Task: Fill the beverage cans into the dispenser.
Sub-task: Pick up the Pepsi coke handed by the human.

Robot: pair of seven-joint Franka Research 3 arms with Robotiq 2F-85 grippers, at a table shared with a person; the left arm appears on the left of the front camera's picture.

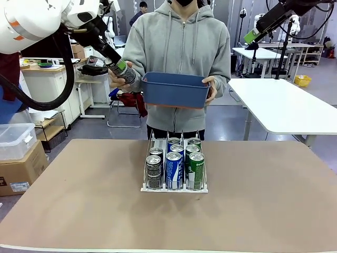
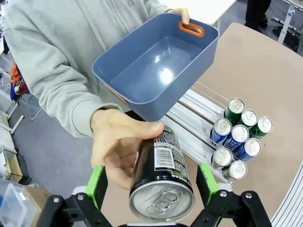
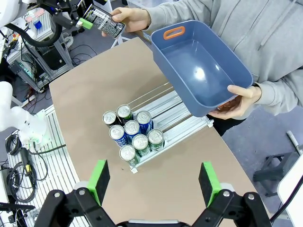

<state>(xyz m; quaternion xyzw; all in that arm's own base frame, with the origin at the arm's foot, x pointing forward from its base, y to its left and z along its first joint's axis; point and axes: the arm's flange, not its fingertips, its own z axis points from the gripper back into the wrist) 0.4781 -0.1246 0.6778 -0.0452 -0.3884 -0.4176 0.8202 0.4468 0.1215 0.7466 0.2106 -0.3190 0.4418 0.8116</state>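
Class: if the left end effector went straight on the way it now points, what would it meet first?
The dark can between its open fingers, held out by the person's hand. Contact cannot be judged.

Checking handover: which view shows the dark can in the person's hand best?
Left wrist view: the dark can sits large between the left tool's open pads, the hand holding it. Front view shows it small and partly covered; right wrist view, small at the top edge.

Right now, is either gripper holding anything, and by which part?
Neither grips. The left gripper stands open around a dark can, which the person's hand holds by its side. The right gripper is open, empty.
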